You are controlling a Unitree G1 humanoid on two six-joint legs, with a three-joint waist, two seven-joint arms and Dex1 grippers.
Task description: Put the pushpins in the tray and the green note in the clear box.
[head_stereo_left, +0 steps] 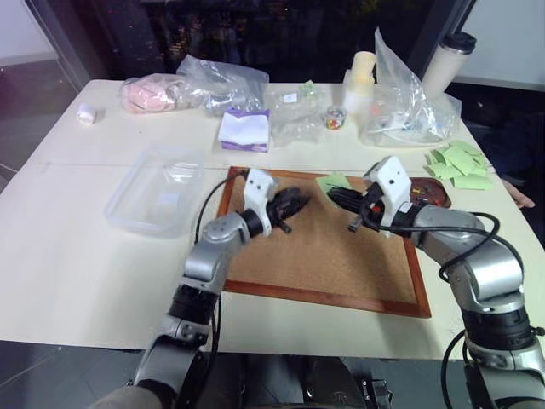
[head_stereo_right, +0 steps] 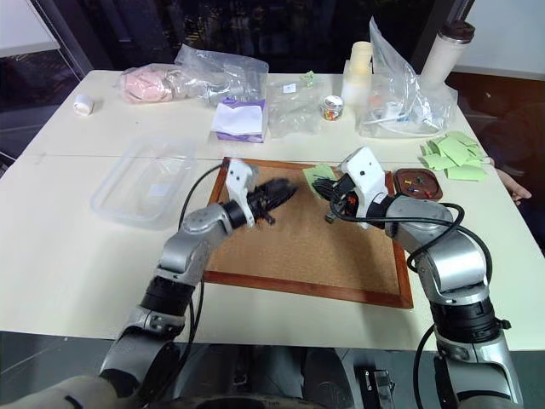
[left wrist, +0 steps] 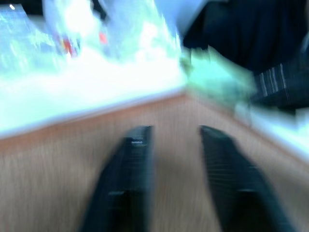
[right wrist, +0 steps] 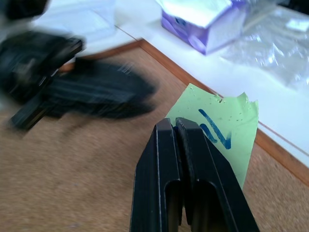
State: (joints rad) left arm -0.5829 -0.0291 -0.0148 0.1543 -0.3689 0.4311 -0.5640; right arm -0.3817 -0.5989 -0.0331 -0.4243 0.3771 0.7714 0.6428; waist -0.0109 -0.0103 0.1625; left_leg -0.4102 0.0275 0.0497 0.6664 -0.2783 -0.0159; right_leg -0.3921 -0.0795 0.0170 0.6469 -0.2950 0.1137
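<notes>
Over the corkboard (head_stereo_left: 332, 256), right gripper (right wrist: 181, 126) pinches green note (right wrist: 227, 126); left gripper (left wrist: 175, 137), parted, moves in to take the note.

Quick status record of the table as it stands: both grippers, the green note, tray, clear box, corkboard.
left gripper: open, nothing between the fingers, above the corkboard
right gripper: shut, fingers pressed together, at the green note; whether it pinches the note cannot be told
green note: at the far edge of the corkboard, blue mark on it, not in the clear box
corkboard: wood-framed, flat on the table
tray: beside the corkboard's far right corner, pushpins inside
clear box: left of the corkboard
</notes>
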